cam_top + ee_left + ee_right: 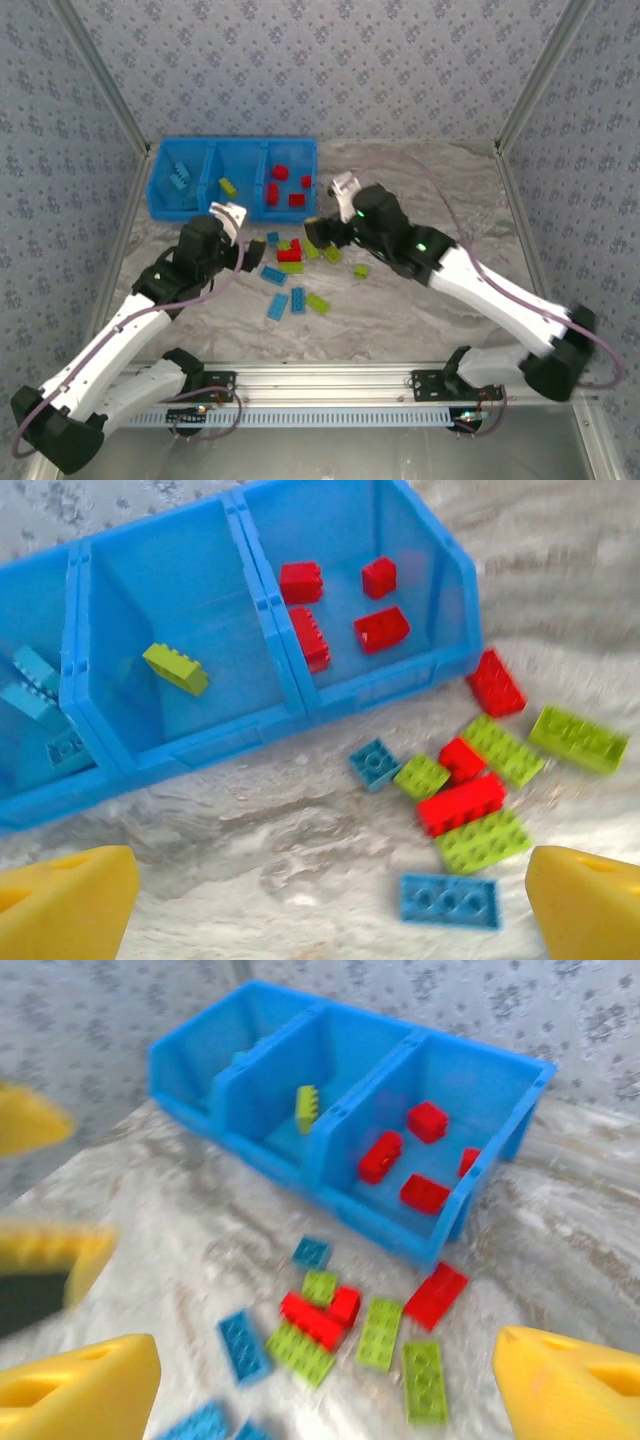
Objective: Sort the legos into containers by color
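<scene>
The blue bin tray [208, 205] stands at the back left with three compartments. Its left one holds light blue bricks [179, 176], the middle one a single lime brick [176, 668], the right one several red bricks [312, 637]. Loose legos lie in a cluster in front of it: red bricks [290, 254], lime bricks [381, 1332] and blue bricks [273, 275]. My left gripper [330, 910] hovers open just left of the cluster, nothing between its yellow fingers [65, 905]. My right gripper [325, 1385] hangs open over the cluster's right side, also empty.
Both grippers [255, 247] [315, 232] face each other closely across the pile. The left arm's yellow fingers [40, 1250] show at the left of the right wrist view. Patterned walls enclose the marble tabletop [430, 200], whose right half is bare.
</scene>
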### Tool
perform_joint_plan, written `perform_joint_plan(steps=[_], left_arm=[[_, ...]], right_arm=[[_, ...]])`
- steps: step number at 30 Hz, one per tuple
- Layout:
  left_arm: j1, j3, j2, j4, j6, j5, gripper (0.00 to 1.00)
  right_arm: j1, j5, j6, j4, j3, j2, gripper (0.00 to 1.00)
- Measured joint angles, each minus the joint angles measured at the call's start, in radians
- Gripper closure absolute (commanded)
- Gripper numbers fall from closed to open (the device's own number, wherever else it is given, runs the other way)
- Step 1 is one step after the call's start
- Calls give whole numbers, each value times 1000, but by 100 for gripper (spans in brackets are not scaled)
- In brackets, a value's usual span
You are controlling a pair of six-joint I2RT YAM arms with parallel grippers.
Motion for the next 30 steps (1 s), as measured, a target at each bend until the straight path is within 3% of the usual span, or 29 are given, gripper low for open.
perform_joint_plan(steps=[6,12,16,22,30], left_arm=[[-19,7,36,-42,-608,33,7],[-113,-146,225,2,-987,106,10],[-147,-139,374,6,-1118,106,25],[-149,-118,536,39,-1202,101,25],[-149,-74,655,133,-1189,98,23]], right_arm=[[31,-75,71,-115,-193,-238,0],[31,-99,162,-159,-327,-304,0],[31,-105,189,-159,-336,-284,0],[31,-108,219,-158,-343,-278,0],[31,-108,257,-157,-367,-283,0]])
